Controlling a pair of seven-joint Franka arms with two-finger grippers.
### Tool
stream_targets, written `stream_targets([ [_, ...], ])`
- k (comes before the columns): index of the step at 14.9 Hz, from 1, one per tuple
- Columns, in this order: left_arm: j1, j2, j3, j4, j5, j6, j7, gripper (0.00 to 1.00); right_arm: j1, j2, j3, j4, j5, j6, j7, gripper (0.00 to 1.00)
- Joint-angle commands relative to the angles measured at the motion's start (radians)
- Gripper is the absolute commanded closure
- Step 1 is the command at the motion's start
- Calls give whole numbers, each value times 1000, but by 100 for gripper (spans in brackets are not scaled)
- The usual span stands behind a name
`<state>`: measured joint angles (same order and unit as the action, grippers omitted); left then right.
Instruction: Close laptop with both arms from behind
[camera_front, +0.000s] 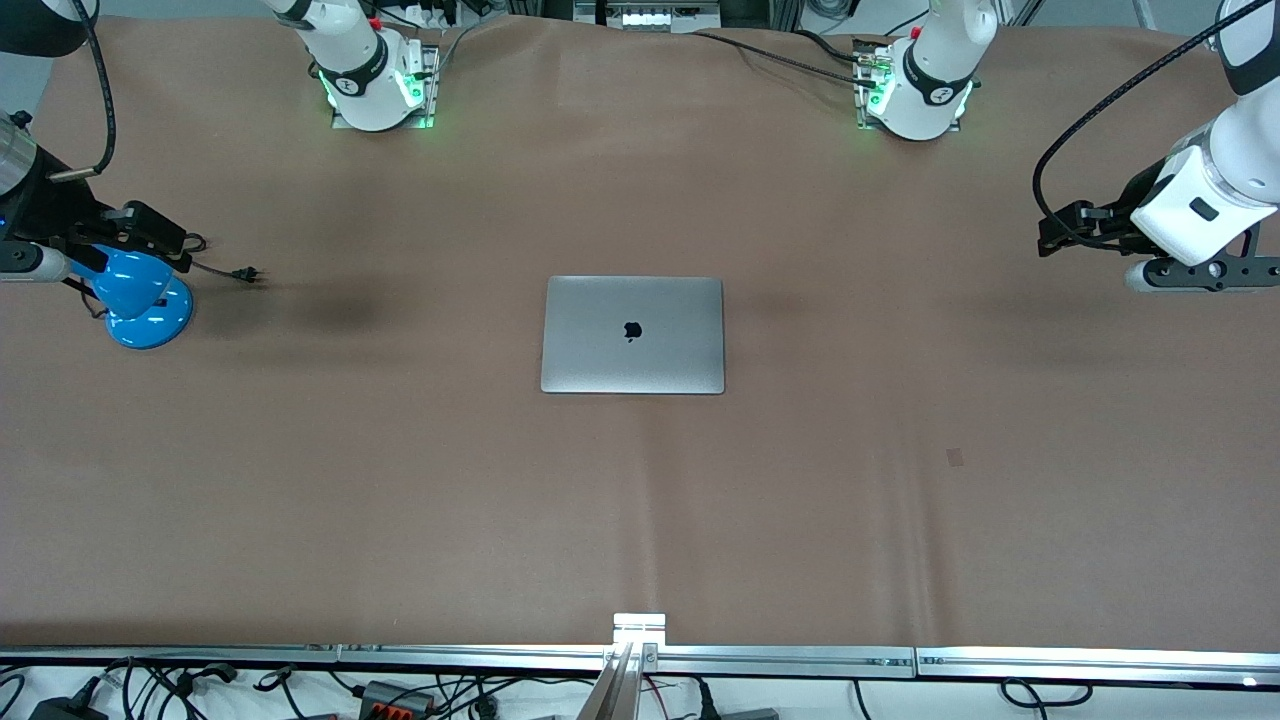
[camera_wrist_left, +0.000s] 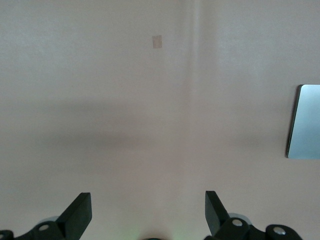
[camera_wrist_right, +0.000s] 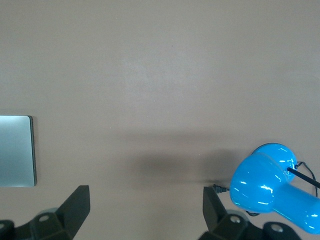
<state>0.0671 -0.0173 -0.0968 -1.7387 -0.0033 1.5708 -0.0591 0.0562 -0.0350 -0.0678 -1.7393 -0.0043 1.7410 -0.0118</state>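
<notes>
Though shut, laptop (camera_front: 633, 334) apart from fingers (camera_wrist_left: 80, 212).

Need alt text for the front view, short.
A closed silver laptop lies flat mid-table, apple logo up. Both arms wait high at the table ends: the left claw over bare cloth, the right claw over a blue lamp.

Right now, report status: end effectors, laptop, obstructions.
Left end effector open, over bare table at its end. Right end effector open, over blue desk lamp. Slim silver-grey metal laptop shut flat, mid-table.

laptop (camera_front: 632, 334) mid-table | desk lamp (camera_front: 140, 297) at right arm's end
</notes>
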Motion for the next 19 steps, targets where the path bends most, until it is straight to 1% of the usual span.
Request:
stream_targets([
  [1, -6, -10, 5, 5, 16, -15, -10, 0, -12, -9, 2, 21, -6, -23, -8, 0],
  [9, -6, -10, 3, 5, 16, -15, -10, 0, -13, -5, 8, 21, -6, -18, 4, 0],
  [10, -6, -10, 5, 5, 16, -15, -10, 0, -33, -5, 14, 21, -6, -18, 0, 0],
  [11, -6, -10, 5, 5, 16, -15, -10, 0, -64, -5, 34, 21, -3, -21, -7, 0],
  [13, -6, -10, 5, 5, 16, -15, -10, 0, -70, -5, 51, 21, -3, -23, -7, 0],
  [19, -3, -10, 5, 5, 14, -20, -10, 0, -69, -11, 51, 21, -3, -54, 3, 0],
])
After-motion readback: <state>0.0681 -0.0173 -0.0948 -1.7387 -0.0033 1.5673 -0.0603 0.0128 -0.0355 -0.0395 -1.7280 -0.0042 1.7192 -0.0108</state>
